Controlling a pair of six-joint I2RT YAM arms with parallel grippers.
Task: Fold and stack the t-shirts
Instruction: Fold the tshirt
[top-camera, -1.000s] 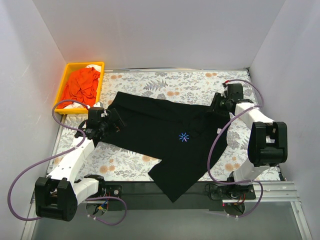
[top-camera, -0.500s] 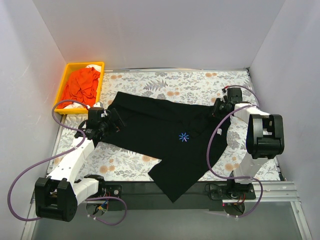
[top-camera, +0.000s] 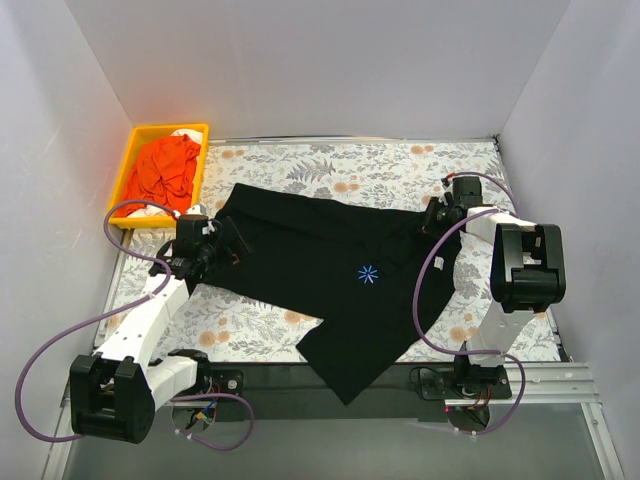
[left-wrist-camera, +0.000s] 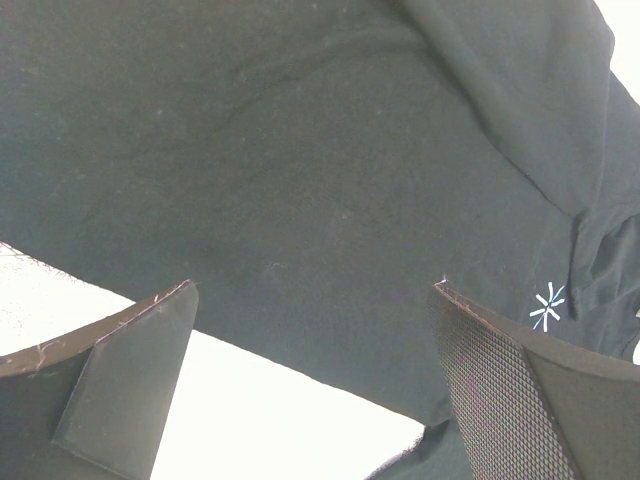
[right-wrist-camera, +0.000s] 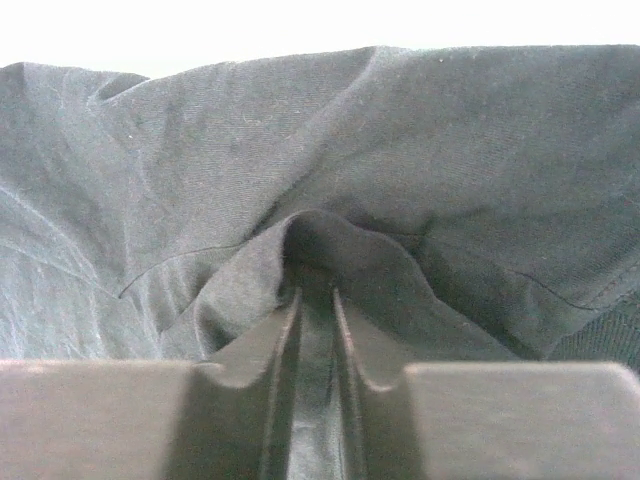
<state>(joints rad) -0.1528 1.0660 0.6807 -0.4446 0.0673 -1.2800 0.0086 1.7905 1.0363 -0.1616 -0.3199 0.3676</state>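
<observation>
A large black t-shirt (top-camera: 320, 260) with a small blue starburst print (top-camera: 368, 273) lies spread across the floral table. My left gripper (top-camera: 232, 243) hovers open over the shirt's left side; in the left wrist view its fingers (left-wrist-camera: 315, 290) straddle the shirt's lower hem (left-wrist-camera: 300, 150), touching nothing, with the starburst (left-wrist-camera: 547, 307) off to the right. My right gripper (top-camera: 432, 222) sits at the shirt's right edge. In the right wrist view it (right-wrist-camera: 315, 290) is shut on a pinched-up fold of the black cloth (right-wrist-camera: 400, 150).
A yellow tray (top-camera: 137, 150) at the back left holds a crumpled orange garment (top-camera: 170, 168). White walls enclose the table on three sides. The shirt's lower corner (top-camera: 345, 385) hangs over the near edge between the arm bases.
My right gripper has closed onto a fold at the shirt's right edge, and its arm has shifted slightly. The left arm and the shirt have stayed put.
</observation>
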